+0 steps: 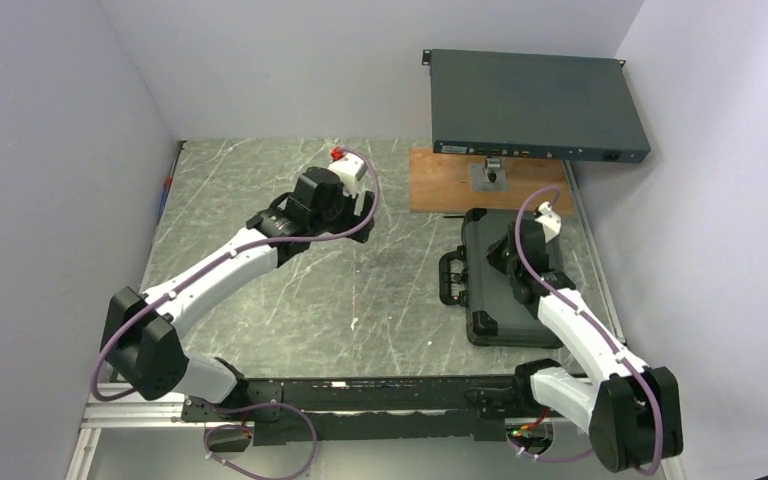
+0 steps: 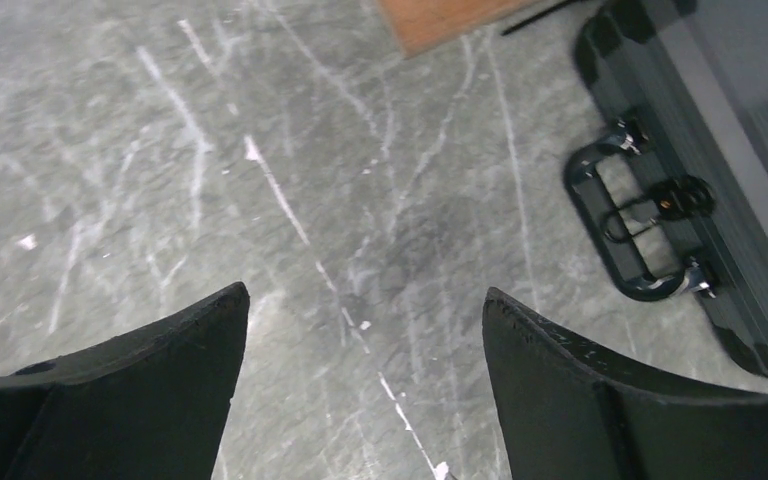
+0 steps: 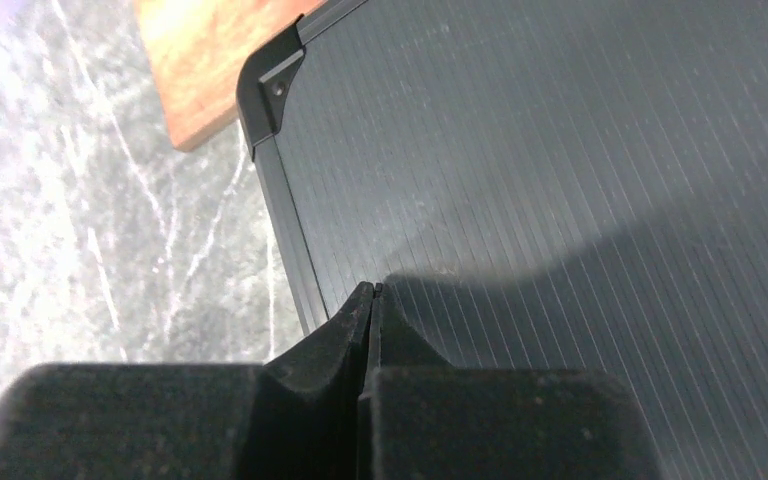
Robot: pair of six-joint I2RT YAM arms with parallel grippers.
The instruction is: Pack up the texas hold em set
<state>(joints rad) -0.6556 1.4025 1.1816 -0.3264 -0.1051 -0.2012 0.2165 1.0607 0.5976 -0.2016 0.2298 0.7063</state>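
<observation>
Claw on the right arm [image 3: 372,290] is pressed fully shut, its two black fingers [image 3: 325,335] meeting tip to tip with nothing between them. It sits low over the ribbed dark lid of the black case [image 1: 485,300], close to the lid's left rim, and whether the tips actually touch the lid cannot be told. The case lies closed and flat on the right side of the grey marbled counter [image 1: 360,290]. Its carrying handle [image 2: 620,225] juts out from its left edge, and one black corner cap [image 3: 275,85] shows at its far left corner. The set's smaller pieces are not visible anywhere on the counter. Just beyond the case's far end lies a flat wooden board [image 1: 440,180], and above that board a large dark rack-mount box [image 1: 535,105] stands against the far wall, its row of ports facing the near side. The left claw [image 2: 365,310] is spread wide and holds nothing. Its two fingers [image 2: 160,370] hang above bare marble around the middle of the counter, toward the far side, well to the left of the case.
</observation>
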